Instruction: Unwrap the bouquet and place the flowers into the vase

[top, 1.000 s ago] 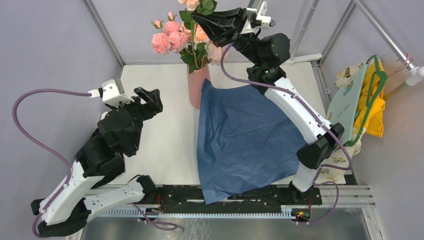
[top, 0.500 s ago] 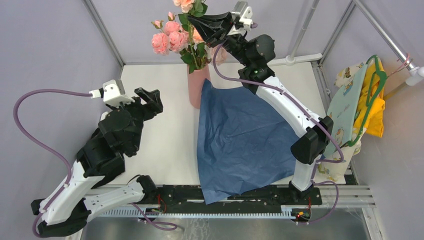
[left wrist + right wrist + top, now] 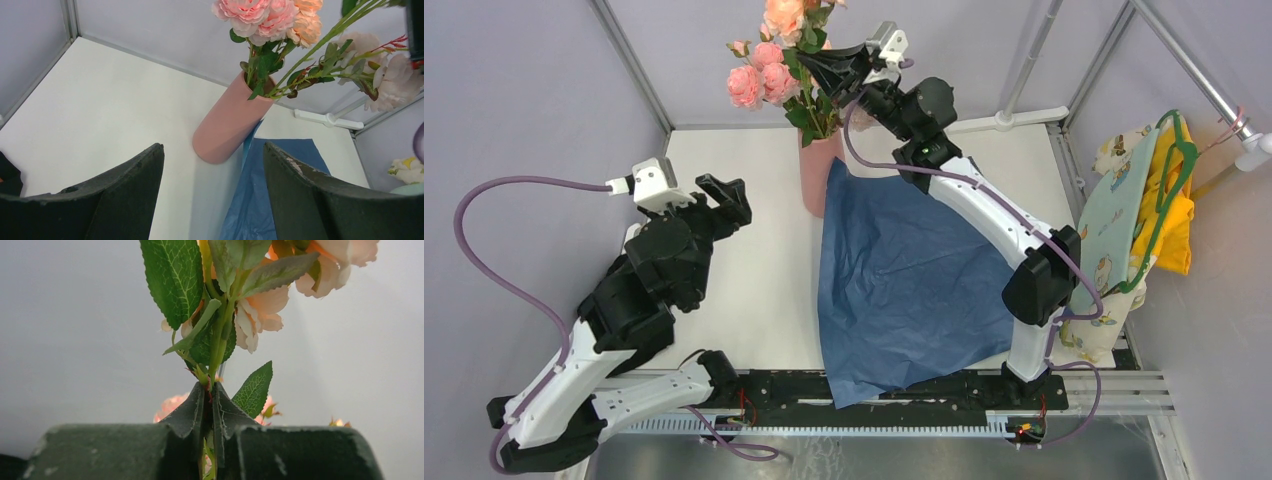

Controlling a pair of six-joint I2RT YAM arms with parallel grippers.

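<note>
Right gripper clamped on thin green rose stem above tall matte salmon-pink cylinder vase holding pink roses. Left gripper spread wide, empty. Beside vase, dark blue paper sheet lies flat.

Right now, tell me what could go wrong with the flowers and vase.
1. The right gripper pinches a slanted stem seemingly reaching into the vase; a sideways pull could tip it, and the open left gripper stands apart, steadying nothing.
2. The paper touches the vase's foot; dragging it could nudge the vase.
</note>
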